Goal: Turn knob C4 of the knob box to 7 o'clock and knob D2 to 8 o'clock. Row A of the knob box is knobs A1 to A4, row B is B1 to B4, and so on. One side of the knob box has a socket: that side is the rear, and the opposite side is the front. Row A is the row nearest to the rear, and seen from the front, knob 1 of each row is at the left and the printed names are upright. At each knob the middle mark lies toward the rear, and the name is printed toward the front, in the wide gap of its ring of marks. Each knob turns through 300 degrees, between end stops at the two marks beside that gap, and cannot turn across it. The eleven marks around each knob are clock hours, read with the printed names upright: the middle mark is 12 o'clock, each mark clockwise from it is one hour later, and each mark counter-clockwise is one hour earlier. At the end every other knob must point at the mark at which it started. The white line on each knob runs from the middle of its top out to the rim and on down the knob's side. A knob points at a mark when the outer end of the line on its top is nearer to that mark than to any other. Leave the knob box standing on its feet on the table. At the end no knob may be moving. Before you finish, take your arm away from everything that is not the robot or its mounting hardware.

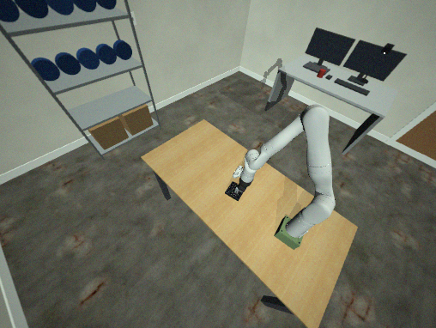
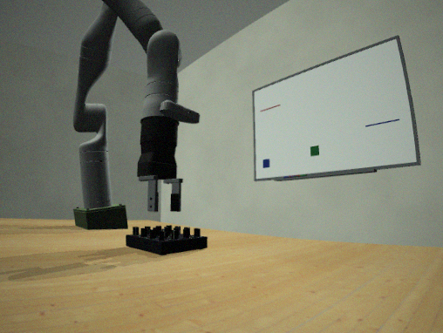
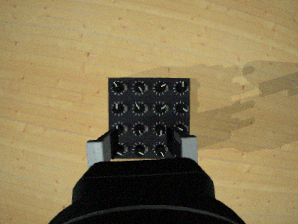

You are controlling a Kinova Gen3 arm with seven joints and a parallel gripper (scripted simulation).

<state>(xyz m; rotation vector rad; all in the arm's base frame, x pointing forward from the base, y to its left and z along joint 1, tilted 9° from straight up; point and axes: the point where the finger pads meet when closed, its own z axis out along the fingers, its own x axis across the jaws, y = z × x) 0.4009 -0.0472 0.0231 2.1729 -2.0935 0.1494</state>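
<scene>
The black knob box stands flat on the wooden table. It carries four rows of four small black knobs with white lines; labels are too small to read. My gripper is open and empty. It points straight down and hangs a short way above the box, clear of the knob tops. In the wrist view its two fingers straddle the middle of the nearest row of knobs.
The arm's green base is mounted on the same table behind the box. A shelf rack, a desk with monitors and a whiteboard stand off the table.
</scene>
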